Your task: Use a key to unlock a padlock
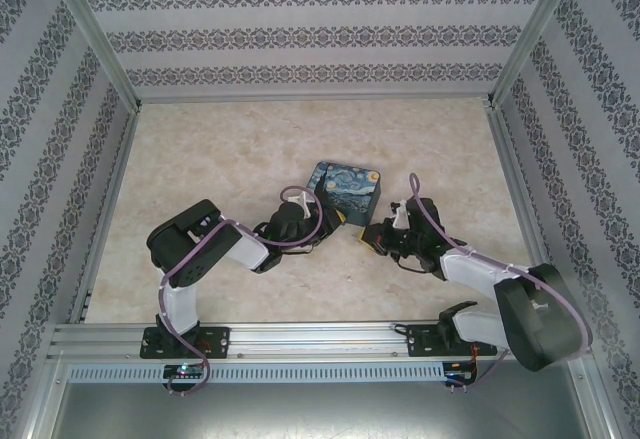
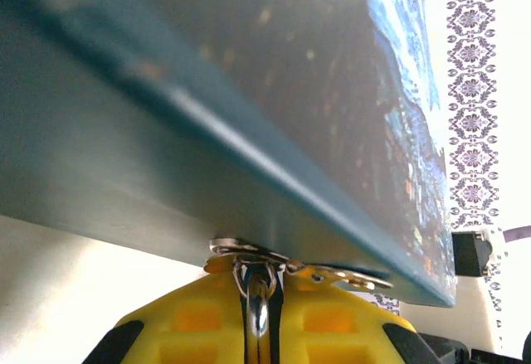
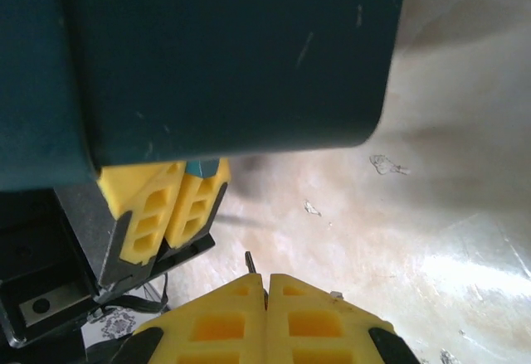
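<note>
near edge of box [image 1: 346, 184] hemmed by left claw [image 1: 335, 219], right claw [image 1: 372, 236]; table [image 1: 250, 139] beyond.

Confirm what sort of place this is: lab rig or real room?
Probably a lab test cell: silver aluminium-extrusion frame, grey damask-patterned wall panels boxing in a beige marble-look tabletop.

The right gripper [image 3: 266, 283], yellow jaws pressed together, sits low over the pale marbled desk [image 3: 431, 240], just below the dark-sided squarish box [image 3: 224, 49], under whose left edge the left gripper [image 3: 184, 177] clamps a small metal fitting [image 3: 202, 167].
</note>
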Motion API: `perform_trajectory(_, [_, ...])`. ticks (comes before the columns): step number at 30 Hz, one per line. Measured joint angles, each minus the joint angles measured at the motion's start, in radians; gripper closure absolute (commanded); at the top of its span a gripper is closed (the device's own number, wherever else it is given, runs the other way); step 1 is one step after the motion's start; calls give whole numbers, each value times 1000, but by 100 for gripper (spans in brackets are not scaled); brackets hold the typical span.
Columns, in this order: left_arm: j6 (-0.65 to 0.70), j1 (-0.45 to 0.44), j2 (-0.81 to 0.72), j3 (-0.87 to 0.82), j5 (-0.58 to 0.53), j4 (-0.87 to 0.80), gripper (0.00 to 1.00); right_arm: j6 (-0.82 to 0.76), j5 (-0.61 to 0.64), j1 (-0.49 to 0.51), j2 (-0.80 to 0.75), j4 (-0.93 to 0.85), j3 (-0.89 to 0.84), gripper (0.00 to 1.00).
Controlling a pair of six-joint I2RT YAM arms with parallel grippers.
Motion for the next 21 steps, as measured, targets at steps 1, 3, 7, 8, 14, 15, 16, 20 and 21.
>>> perform_trajectory(1, [-3,0,0,0,4,0,100,0,0,0,8,2,10,100])
perform_trajectory(3, [-4,0,-2,0,9,-2,100,-1,-3,-13,24,8,32,100])
perform_trajectory(7, [-3,0,-22,0,20,-18,100,-4,-16,-54,64,14,81,100])
perform_trajectory(8, [-3,0,-29,0,21,-19,100,-7,-24,-64,80,15,95,100])
perform_trajectory(14, [1,8,-54,0,34,-30,100,-36,-80,-108,222,14,190,100])
perform_trajectory(15, [1,11,-55,0,35,-34,100,-39,-89,-110,231,14,195,100])
perform_trajectory(16, [1,12,-55,0,35,-39,100,-42,-94,-111,235,14,196,100])
perform_trajectory(20, [0,12,-61,1,35,-51,100,-47,-100,-112,214,14,192,100])
perform_trajectory(21, [0,12,-63,2,37,-54,100,-47,-100,-112,199,14,186,100])
